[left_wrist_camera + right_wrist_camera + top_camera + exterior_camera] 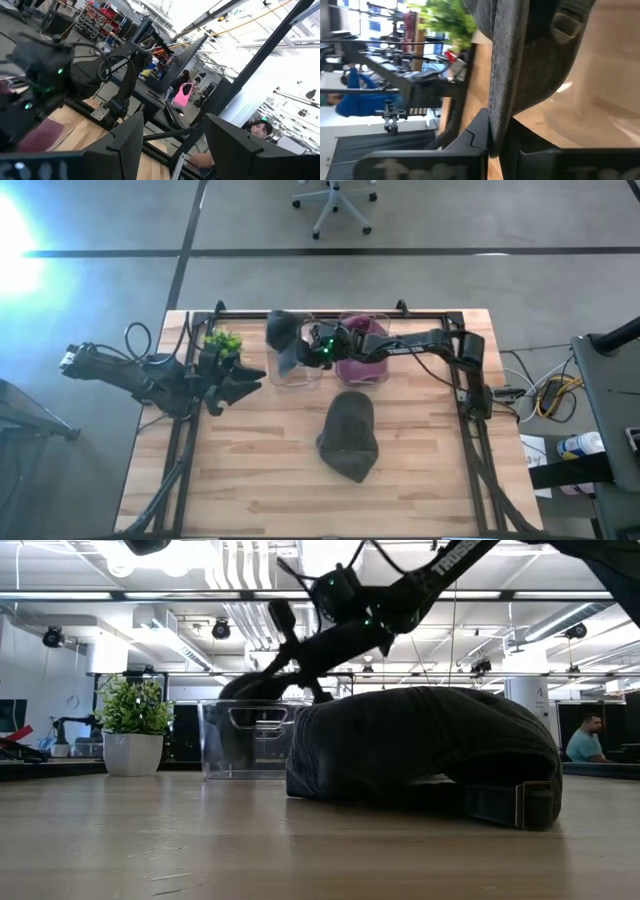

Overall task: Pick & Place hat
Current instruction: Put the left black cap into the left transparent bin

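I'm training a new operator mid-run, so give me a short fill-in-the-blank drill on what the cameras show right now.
1. The right gripper is shut on a dark ____, hanging over the clear bin.
2. A second dark hat lies on the ____, not held by either gripper.
3. The left gripper waits with its fingers ____.
4. Near the left gripper stands a small potted ____.

Missing words: hat; table; open; plant
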